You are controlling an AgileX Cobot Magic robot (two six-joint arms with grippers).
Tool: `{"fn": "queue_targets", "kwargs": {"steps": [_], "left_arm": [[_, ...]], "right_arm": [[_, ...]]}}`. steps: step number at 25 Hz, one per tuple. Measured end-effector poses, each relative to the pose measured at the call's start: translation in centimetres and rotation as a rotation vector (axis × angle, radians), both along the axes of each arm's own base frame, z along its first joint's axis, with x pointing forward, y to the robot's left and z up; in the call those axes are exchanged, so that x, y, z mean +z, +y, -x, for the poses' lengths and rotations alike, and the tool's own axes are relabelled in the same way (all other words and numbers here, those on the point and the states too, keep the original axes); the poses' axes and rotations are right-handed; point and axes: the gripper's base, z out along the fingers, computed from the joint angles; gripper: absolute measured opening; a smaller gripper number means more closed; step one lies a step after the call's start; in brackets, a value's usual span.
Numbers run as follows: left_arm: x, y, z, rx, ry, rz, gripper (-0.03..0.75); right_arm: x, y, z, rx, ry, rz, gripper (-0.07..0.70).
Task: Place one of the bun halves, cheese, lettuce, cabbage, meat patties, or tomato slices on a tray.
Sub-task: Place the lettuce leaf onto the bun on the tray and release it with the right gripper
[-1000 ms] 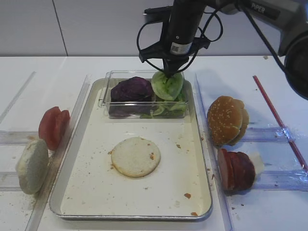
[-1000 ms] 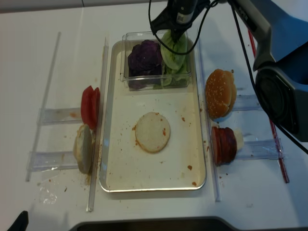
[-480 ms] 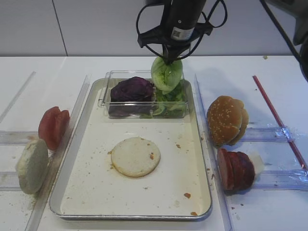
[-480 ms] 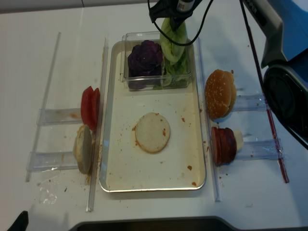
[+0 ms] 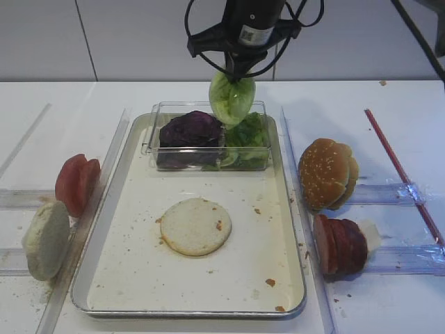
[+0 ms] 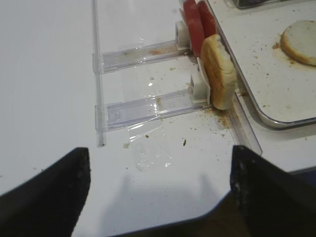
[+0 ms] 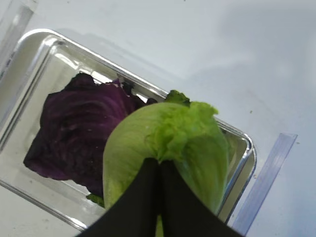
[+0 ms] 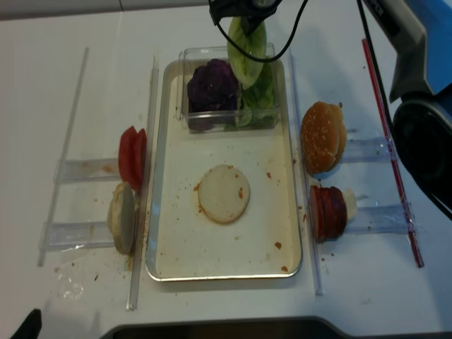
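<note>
Pale green lettuce leaf [image 5: 231, 99] hangs pinched at its top in your right gripper [image 5: 238, 75], jaws clamped on it, clear above the transparent plastic tub [image 5: 156, 149] at the far edge of the metal tray [image 5: 139, 278]. Purple cabbage [image 5: 190, 129] and more greens remain in the tub. Round pale bun half [image 5: 196, 226] already lies mid-tray. Pick done; carry and release onto the tray floor or bun remain. Your left gripper [image 6: 158, 190] idles off the tray's near-left corner, jaws spread, empty.
</note>
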Motion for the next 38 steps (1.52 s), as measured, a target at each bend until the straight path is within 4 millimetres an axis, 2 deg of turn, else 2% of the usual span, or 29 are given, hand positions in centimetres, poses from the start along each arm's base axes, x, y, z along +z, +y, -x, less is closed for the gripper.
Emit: {"fn": "queue_targets", "kwargs": {"steps": [8,12,21,28,34,38], "left_arm": [[0.0,0.0,0.0,0.000,0.000,0.000,0.533],[0.0,0.0,0.0,0.000,0.000,0.000,0.533],[0.0,0.0,0.0,0.000,0.000,0.000,0.533],[0.0,0.0,0.0,0.000,0.000,0.000,0.533],[0.0,0.0,0.0,0.000,0.000,0.000,0.533],[0.0,0.0,0.0,0.000,0.000,0.000,0.533]], "right_arm": [[2.7,0.4,1.4,0.011,-0.020,-0.070,0.018],[3.2,1.1,2.1,0.024,-0.033,-0.064,0.018],[6.2,0.3,3.8,0.011,-0.066,-0.106,0.016],[5.6,-0.8,6.9,0.026,0.027,-0.080,0.016],[7.8,-1.5,10.4,0.056,0.015,-0.088,0.016],[8.1,-1.7,12.2,0.087,0.029,-0.097,0.016]]}}
